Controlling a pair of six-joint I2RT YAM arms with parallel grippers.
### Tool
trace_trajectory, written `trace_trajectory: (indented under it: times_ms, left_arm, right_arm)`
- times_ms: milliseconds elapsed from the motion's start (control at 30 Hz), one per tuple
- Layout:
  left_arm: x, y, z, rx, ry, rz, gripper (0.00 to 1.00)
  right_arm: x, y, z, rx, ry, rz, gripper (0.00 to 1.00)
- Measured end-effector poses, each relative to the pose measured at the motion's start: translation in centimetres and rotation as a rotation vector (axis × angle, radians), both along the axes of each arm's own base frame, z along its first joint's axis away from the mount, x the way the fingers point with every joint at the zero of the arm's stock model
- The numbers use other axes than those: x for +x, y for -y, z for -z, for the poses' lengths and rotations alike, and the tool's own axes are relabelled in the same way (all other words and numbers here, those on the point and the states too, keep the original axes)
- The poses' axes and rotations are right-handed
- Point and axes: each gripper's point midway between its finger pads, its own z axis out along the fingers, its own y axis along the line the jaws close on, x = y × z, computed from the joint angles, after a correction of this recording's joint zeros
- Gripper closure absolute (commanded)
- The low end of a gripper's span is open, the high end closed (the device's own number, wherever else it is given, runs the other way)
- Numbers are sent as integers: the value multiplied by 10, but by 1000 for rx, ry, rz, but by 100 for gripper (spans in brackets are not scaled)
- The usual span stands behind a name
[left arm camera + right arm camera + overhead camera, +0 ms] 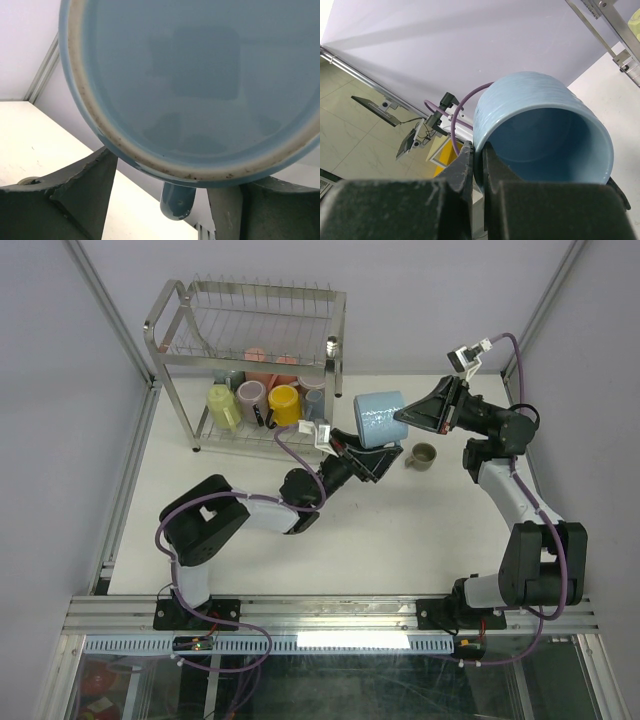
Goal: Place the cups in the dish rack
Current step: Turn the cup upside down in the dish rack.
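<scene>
Holding the light blue mug [378, 418] by its rim, your right gripper [479, 160] has its two fingers pressed together on the wall of the cup, one inside and one outside. In the overhead view the mug hangs on its side above the table [400, 530], just right of centre in the upper half of the frame, with its open mouth turned to the right.

Your left gripper [372, 458] sits directly under and against that same mug. From its wrist camera you see the glazed base filling the top of the frame, a dark finger [85, 195] at lower left and the other at lower right, and the handle [177, 200] hanging between them. The jaws stand well apart on either side of the handle, but you cannot tell whether they press on the cup.

An olive mug [421, 455] stands upright on the table just right of the left gripper. The dish rack [262, 318] is at upper left; its lower tier holds a pale green mug [222, 405], a lilac mug [250, 397] and a yellow mug [284, 403] side by side, with a salmon mug [256, 355] behind them.
</scene>
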Motion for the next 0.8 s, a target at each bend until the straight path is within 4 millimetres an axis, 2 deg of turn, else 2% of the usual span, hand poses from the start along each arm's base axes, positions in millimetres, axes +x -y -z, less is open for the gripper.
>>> trace_trajectory:
  times_ms: [200,267,333,367,467,667,800]
  left_arm:
    - [2,2,-5,-12,7,1,48]
    - [2,3,-8,-18,12,1,55]
    - [2,3,-10,-21,15,1,68]
    - [2,3,-10,-21,17,0,80]
    - [-3,4,-14,-29,31,14,100]
    - [-8,6,-16,-29,46,32,100]
    - [-12,6,-15,-21,51,46,100]
  right_arm:
    - [2,0,-2,13,0,12,100]
    - [3,0,-3,19,0,17,100]
    - [3,1,-4,25,-1,22,100]
    - [4,1,-4,28,-2,26,100]
    - [5,2,-6,43,-3,45,100]
    - [5,5,-7,55,-16,65,100]
    - [1,5,-5,52,-18,81,91]
